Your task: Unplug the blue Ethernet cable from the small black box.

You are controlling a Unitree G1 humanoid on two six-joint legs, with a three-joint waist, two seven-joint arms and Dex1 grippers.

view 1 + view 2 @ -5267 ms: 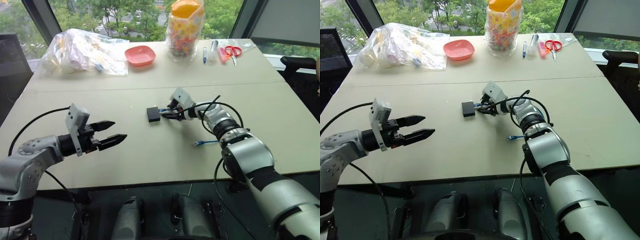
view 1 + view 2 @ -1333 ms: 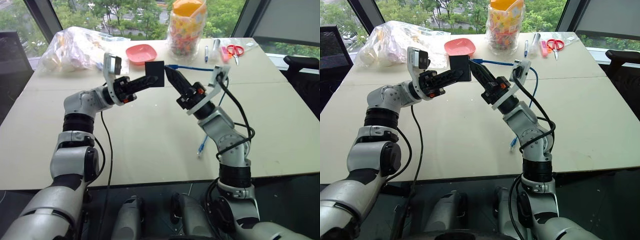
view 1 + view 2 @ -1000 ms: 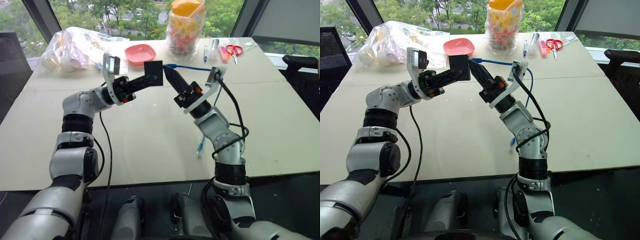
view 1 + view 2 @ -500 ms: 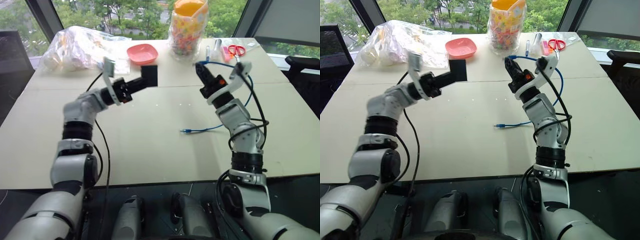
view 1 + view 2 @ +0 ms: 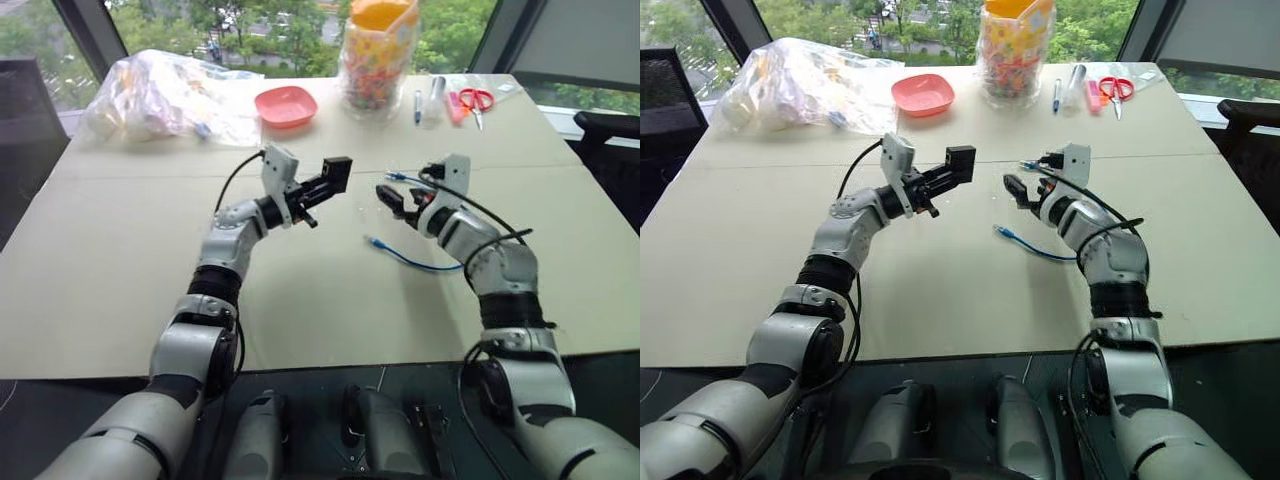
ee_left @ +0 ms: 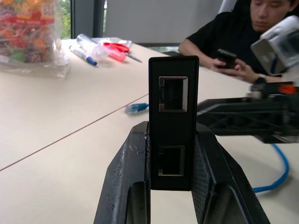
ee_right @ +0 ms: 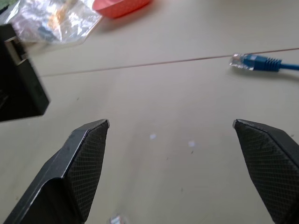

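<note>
No readable text, brand, no. or sign anywhere. The matte black squarish box (image 6: 173, 122), centre of the left wrist view, shows two bare ports w/o labels; the clear plastic bag of multicoloured sweets (image 5: 376, 60), top centre of the left eye view, has print too small to read.

Lying along the far edge of the table (image 5: 120, 250): a crumpled clear bag (image 5: 165, 98) at the left, a pink dish (image 5: 286, 105) just beside it, a tall jar (image 5: 378, 55) of colourful sweets near the middle, then a pen (image 5: 417, 105) and red-handled scissors (image 5: 477, 103) at the right. Sitting beyond the table, holding a phone (image 6: 226, 58): a person (image 6: 243, 35) in black.
</note>
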